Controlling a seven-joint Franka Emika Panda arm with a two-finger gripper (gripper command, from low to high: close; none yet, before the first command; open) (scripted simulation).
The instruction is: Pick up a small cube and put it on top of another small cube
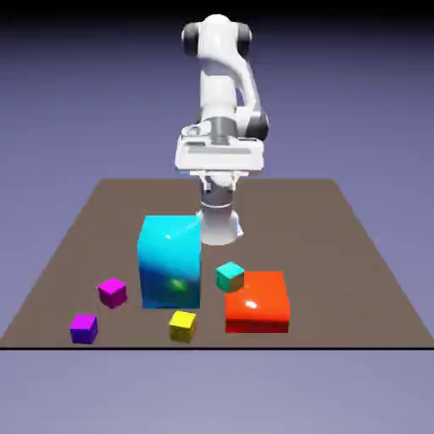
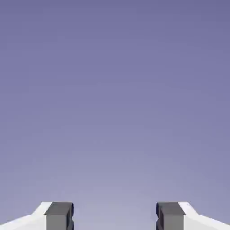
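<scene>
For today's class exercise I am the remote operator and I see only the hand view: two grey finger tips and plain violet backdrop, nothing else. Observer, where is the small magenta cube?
Observer: The magenta cube sits on the table, at the exterior view's left of the big cyan block.
Operator: And the yellow cube?
Observer: The yellow cube lies near the table's front edge, just below the cyan block in the picture.
Operator: Is anything between my fingers?
Observer: No. The gripper is open with nothing in it, and the arm is back behind the cyan block.
Operator: Is anything stacked yet?
Observer: No, both cubes rest apart on the table.
</scene>
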